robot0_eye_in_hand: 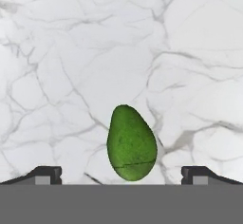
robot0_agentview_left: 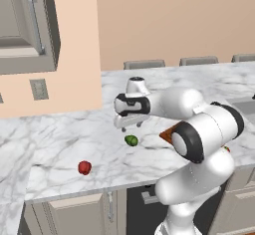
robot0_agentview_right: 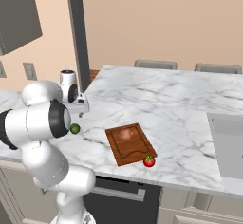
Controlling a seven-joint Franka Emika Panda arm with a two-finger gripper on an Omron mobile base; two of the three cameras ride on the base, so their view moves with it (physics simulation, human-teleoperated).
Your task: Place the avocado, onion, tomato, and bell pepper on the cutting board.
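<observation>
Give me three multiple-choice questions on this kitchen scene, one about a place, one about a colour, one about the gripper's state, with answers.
1. Where is the onion? A on the cutting board B in the sink C on a chair
2. What colour is the avocado? A yellow B green C purple
3. How is the gripper? A shut on the avocado B shut on nothing C open

Answers: 1 A, it sits on the wooden board. 2 B, the hand view shows it green. 3 C, its fingertips stand wide apart either side of the avocado.
</observation>
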